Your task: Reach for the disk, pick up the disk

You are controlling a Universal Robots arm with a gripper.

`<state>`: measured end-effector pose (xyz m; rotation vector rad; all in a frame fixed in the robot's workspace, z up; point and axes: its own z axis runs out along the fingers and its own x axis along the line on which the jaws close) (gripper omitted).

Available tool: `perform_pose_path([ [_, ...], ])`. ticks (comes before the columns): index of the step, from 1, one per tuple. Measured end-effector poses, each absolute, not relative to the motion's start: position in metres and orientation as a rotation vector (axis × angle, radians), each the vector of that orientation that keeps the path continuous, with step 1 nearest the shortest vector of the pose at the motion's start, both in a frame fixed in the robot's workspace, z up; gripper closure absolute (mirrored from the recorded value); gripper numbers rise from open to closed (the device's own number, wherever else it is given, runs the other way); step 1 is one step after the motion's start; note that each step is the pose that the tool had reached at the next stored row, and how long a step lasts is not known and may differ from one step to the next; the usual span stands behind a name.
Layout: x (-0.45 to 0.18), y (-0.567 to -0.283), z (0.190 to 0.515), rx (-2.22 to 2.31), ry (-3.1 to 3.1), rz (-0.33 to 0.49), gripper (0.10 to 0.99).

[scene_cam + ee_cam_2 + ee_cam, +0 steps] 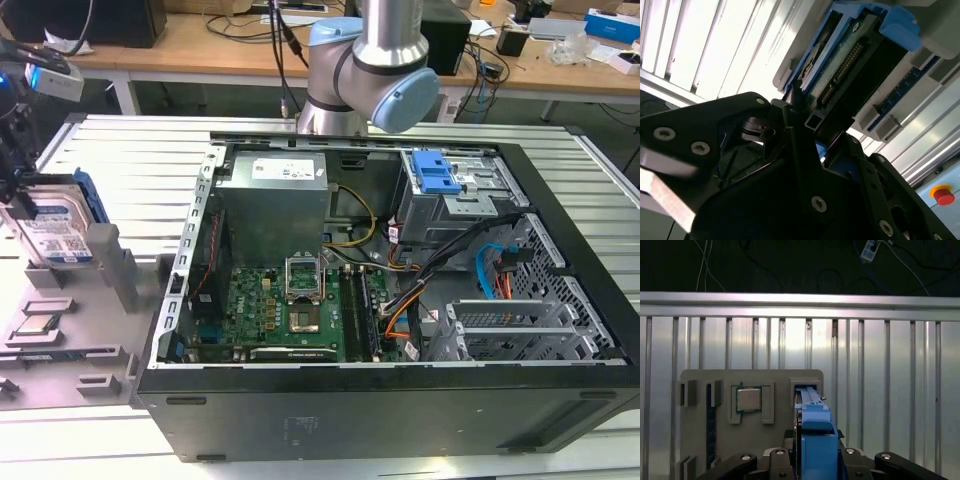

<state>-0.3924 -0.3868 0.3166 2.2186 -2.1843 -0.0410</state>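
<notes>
Disk [815, 440] stands upright in grey holder [765, 377] beside processor chip [748, 400]

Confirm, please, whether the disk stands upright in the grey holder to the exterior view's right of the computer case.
Not right: the exterior view shows the disk standing upright in the grey holder to that view's left of the computer case, not its right.
</notes>
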Motion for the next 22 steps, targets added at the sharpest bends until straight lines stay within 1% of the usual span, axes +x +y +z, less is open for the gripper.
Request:
perform_pose_path([
  [2,-0.392,-0.387,0.326,2.219,-2.184,-0.041,0.718],
  [16,-0.392,-0.386,0.359,2.218,-2.184,-0.041,0.718],
  [22,-0.391,-0.386,0.379,2.219,-2.184,-0.041,0.718],
])
